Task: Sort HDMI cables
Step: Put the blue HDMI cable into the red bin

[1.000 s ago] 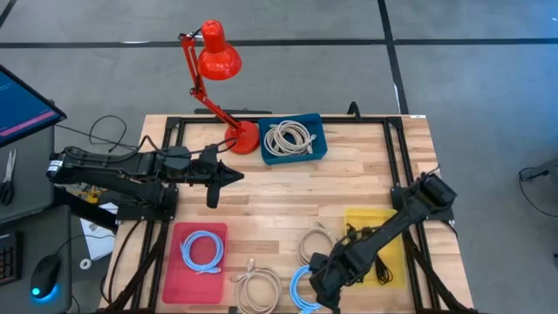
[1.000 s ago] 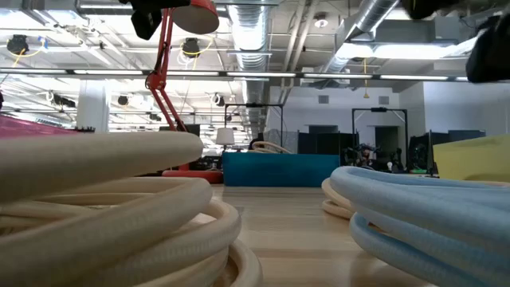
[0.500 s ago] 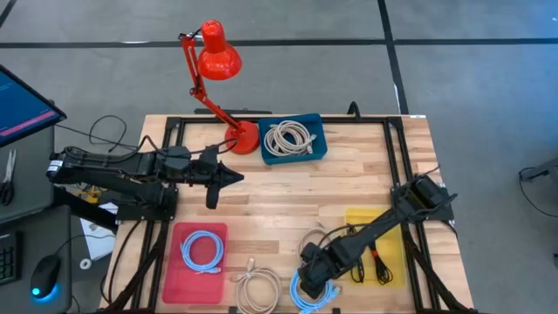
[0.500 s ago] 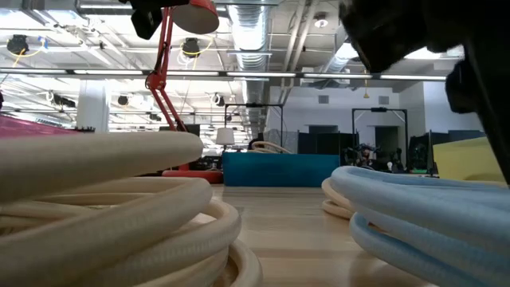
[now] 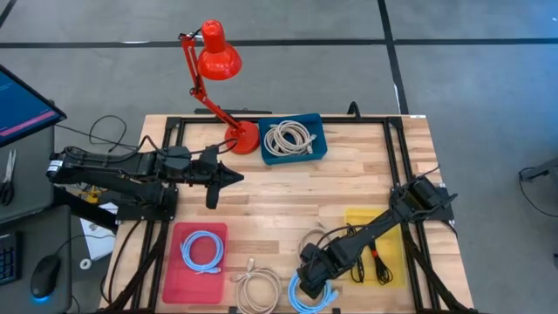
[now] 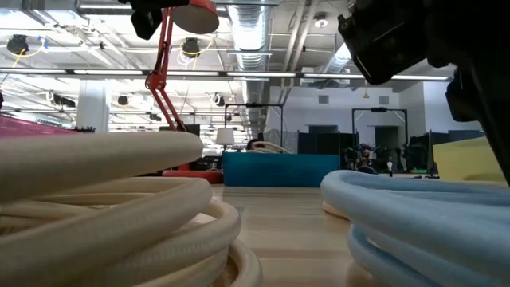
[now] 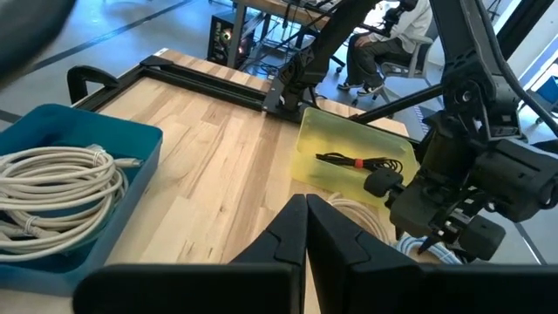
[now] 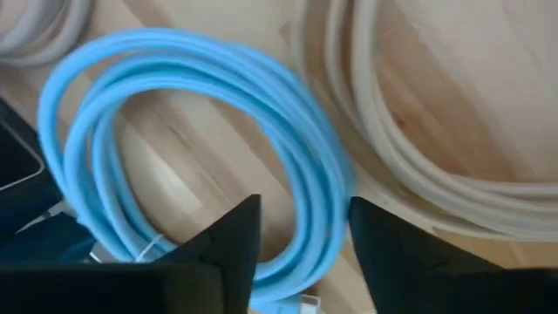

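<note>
A light-blue coil [image 5: 312, 297] lies flat by the table's near edge and fills the low view's right [image 6: 422, 223]. My right gripper [image 5: 309, 277] is over it, open. In the right wrist view [image 8: 302, 208] its fingers stand on either side of the coil's bundled strands [image 8: 316, 187]. A beige coil [image 5: 259, 287] lies left of it and another [image 5: 316, 243] just beyond. A second blue coil [image 5: 202, 250] lies in the red tray [image 5: 179, 277]. A beige coil [image 5: 287, 138] lies in the blue bin [image 5: 319, 145]. Black cables [image 5: 373, 258] lie in the yellow tray [image 5: 364, 218]. My left gripper [image 5: 232, 177] hovers shut at mid-left. My right gripper comes at the light-blue coil from above, pointing down, its open fingers [image 8: 228, 240] astride one side of the ring, across the strands. Whether a finger touches the cable I cannot tell. The coil lies flat on the table.
A red desk lamp [image 5: 215, 61] stands at the far edge beside the blue bin. Black frame rails [image 5: 394, 166] run along the table's sides. Bare wood [image 5: 288, 192] lies in the middle. A person [image 7: 392, 35] sits beyond the table in the left wrist view.
My right gripper has moved a little toward the table's left and come down over the light-blue coil. In the low view that coil has shifted a little to the left and now hides more of the beige coil behind it.
</note>
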Tool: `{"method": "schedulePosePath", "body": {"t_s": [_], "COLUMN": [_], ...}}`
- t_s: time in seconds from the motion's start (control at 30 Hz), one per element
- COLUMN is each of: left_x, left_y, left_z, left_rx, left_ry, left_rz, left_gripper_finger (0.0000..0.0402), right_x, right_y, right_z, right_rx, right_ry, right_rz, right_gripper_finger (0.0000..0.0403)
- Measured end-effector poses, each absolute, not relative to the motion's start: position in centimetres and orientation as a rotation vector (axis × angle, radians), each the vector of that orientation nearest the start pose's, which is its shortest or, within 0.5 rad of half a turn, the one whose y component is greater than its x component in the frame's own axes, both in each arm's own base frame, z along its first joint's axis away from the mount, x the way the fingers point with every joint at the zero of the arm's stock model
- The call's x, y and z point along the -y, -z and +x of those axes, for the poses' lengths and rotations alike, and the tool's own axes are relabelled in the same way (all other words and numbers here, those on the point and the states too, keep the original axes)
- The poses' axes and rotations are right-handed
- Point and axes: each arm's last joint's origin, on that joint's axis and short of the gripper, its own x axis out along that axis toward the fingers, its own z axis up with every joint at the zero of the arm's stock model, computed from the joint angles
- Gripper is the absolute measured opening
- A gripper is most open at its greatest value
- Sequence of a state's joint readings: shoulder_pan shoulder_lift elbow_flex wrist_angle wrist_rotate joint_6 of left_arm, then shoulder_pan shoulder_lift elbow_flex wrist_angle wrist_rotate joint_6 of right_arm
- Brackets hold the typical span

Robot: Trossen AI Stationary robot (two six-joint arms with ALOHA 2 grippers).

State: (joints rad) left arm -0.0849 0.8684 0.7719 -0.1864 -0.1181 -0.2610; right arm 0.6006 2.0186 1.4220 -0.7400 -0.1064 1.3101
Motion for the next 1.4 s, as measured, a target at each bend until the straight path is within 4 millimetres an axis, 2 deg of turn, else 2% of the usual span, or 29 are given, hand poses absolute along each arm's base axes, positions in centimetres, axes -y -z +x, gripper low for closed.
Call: {"method": "schedulePosePath", "body": {"t_s": [0.3, 0.4, 0.47, 0.57, 0.87, 1.03, 1.23, 1.4], "left_x": [1.3, 1.3, 1.3, 1.3, 1.3, 1.3, 1.3, 1.3], "left_y": [-31.4, -31.4, -31.4, -31.4, -31.4, -31.4, -31.3, -31.3], "left_z": [19.1, 19.1, 19.1, 19.1, 19.1, 19.1, 19.1, 19.1], "left_rx": [-0.275, -0.275, -0.275, -0.275, -0.276, -0.281, -0.283, -0.286], "left_ry": [-0.069, -0.069, -0.069, -0.069, -0.069, -0.070, -0.070, -0.070], "left_rz": [-0.228, -0.228, -0.228, -0.228, -0.228, -0.227, -0.227, -0.227], "left_gripper_finger": [0.0008, 0.0008, 0.0008, 0.0008, 0.0008, 0.0008, 0.0008, 0.0008], "right_x": [-22.3, -22.4, -22.4, -22.5, -22.5, -22.5, -22.2, -22.1], "right_y": [-15.9, -15.9, -15.9, -15.9, -16.0, -15.8, -14.4, -14.2], "right_z": [32.2, 32.2, 32.1, 32.1, 32.1, 32.0, 31.5, 31.2], "right_rx": [-1.452, -1.458, -1.478, -1.494, -1.514, -1.510, -1.504, -1.507], "right_ry": [0.343, 0.340, 0.324, 0.313, 0.298, 0.301, 0.320, 0.345], "right_rz": [0.722, 0.726, 0.734, 0.742, 0.760, 0.769, 0.817, 0.806], "right_gripper_finger": [0.0035, 0.0008, 0.0004, 0.0019, 0.0125, 0.0164, 0.0174, 0.0150]}}
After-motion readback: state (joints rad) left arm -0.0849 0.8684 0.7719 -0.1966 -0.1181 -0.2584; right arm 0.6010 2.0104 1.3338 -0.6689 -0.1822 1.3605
